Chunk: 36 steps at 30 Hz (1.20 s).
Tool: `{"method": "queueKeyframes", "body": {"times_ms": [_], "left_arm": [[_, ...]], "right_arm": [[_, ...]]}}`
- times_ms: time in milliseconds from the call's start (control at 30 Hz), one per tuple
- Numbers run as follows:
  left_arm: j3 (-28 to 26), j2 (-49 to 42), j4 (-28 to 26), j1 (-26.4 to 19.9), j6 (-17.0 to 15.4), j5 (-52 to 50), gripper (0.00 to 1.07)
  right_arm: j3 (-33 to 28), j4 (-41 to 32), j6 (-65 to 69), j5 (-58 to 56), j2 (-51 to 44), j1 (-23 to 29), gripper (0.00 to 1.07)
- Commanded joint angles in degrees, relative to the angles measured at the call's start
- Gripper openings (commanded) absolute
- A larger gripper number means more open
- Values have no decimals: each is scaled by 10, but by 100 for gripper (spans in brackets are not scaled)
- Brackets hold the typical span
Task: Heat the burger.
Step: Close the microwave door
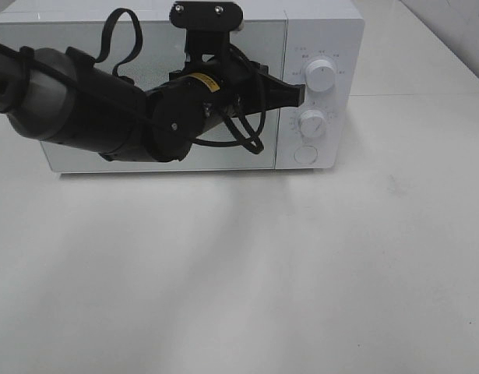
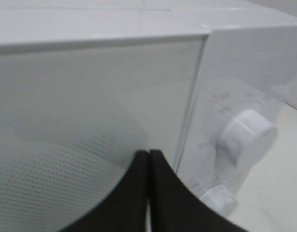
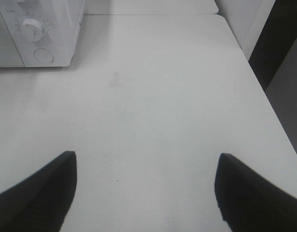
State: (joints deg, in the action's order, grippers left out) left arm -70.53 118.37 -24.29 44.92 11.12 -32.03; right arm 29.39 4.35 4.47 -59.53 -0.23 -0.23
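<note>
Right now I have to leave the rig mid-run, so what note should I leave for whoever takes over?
Left gripper: fingers shut, empty, in front of the microwave, close to its upper dial; contact unclear.
Right gripper: open, empty, over the bare table.
Burger: not in view from any camera. The microwave door is closed, so it may be inside, unconfirmed.
Done: door shut.
Left: probably set the dials to start heating; confirm the burger is in first.
</note>
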Motion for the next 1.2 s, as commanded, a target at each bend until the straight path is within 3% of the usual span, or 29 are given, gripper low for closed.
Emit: {"method": "queueKeyframes", "body": {"times_ms": [33, 400, 667, 833, 1200], "left_arm": [[-19, 2, -52, -15, 36, -24, 0], [-18, -7, -43, -22, 38, -1, 0], [-18, -26, -59, -18, 95, 38, 0], [-18, -20, -93, -48, 91, 35, 0], [-18, -22, -85, -65, 92, 61, 0]], "right_arm": [[-1, 2, -4, 3, -15, -5, 75], [-1, 2, -4, 3, -15, -5, 75], [-1, 2, -4, 3, -15, -5, 75], [-1, 2, -4, 3, -15, -5, 75], [-1, 2, -4, 3, -15, -5, 75]]}}
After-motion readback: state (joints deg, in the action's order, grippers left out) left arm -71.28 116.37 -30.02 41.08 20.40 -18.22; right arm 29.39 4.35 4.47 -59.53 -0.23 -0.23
